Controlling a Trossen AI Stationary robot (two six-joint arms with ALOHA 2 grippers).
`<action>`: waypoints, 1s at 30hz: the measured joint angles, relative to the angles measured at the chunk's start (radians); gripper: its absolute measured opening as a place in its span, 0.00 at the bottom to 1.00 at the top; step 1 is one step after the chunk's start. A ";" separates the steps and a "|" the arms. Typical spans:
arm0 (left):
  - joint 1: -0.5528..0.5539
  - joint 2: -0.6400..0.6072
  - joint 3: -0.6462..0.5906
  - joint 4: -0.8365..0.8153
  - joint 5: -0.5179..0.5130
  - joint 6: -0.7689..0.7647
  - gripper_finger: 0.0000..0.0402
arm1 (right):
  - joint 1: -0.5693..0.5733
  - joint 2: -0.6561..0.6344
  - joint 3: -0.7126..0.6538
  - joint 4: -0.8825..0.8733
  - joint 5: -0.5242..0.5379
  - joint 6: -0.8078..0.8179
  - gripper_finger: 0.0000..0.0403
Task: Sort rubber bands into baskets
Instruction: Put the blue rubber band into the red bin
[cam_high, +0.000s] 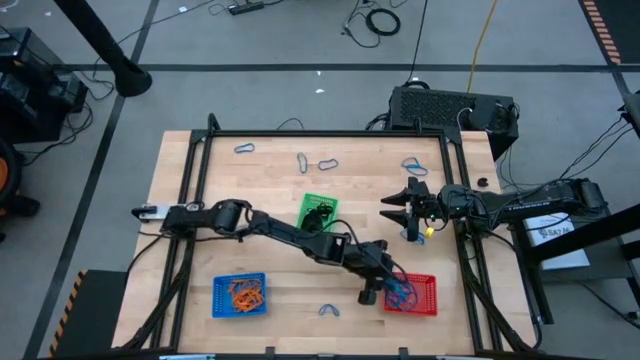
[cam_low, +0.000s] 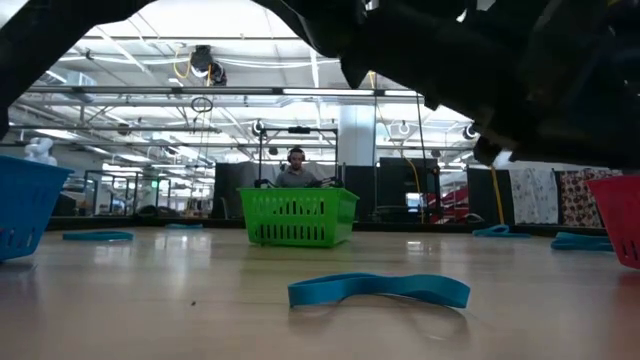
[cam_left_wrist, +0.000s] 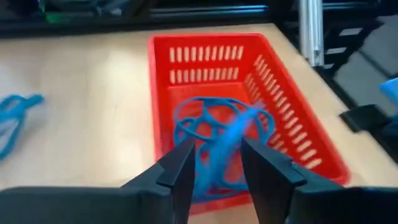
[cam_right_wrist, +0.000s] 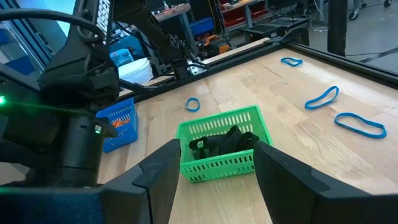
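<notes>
Seeing the left gripper (cam_high: 383, 286) stretched across the bench to the red basket (cam_high: 424, 297) at the front right corner, fingers (cam_left_wrist: 181, 167) parted a moderate gap, hanging over the basket's near wall. A blurred blue rubber band (cam_left_wrist: 235, 138) shows between the fingertips, above a tangle of blue bands (cam_left_wrist: 211, 127) lying in the red basket; I can't tell if the fingers touch it. Right gripper (cam_high: 396, 209) waits over the right-middle of the bench, fingers about half open, nothing between them, aimed toward the green basket (cam_right_wrist: 221, 149). Green basket sits mid-bench with black bands (cam_right_wrist: 224, 140) inside. Blue basket (cam_high: 239, 295) is at the front left, holding orange bands (cam_high: 244, 291). Loose blue bands on the wood: one (cam_high: 329, 310) by the front edge between the blue and red baskets, several along the back edge (cam_high: 245, 148), (cam_high: 327, 165), (cam_high: 414, 165), and one more (cam_left_wrist: 15, 115) just beside the red basket. Low view shows a blue band (cam_low: 378, 289) flat in front of the green basket, and a person (cam_low: 296, 170) seated in the room well behind the bench.
</notes>
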 joint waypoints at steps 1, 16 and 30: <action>0.004 -0.001 0.000 -0.007 0.022 -0.012 0.34 | 0.000 0.000 0.000 0.000 0.000 0.000 0.49; 0.041 -0.075 0.127 -0.420 0.169 -0.024 0.34 | 0.000 0.000 0.000 -0.014 -0.002 0.000 0.49; -0.093 -0.151 0.107 -1.461 -0.331 -0.122 0.34 | 0.000 0.002 0.000 -0.024 -0.004 0.014 0.49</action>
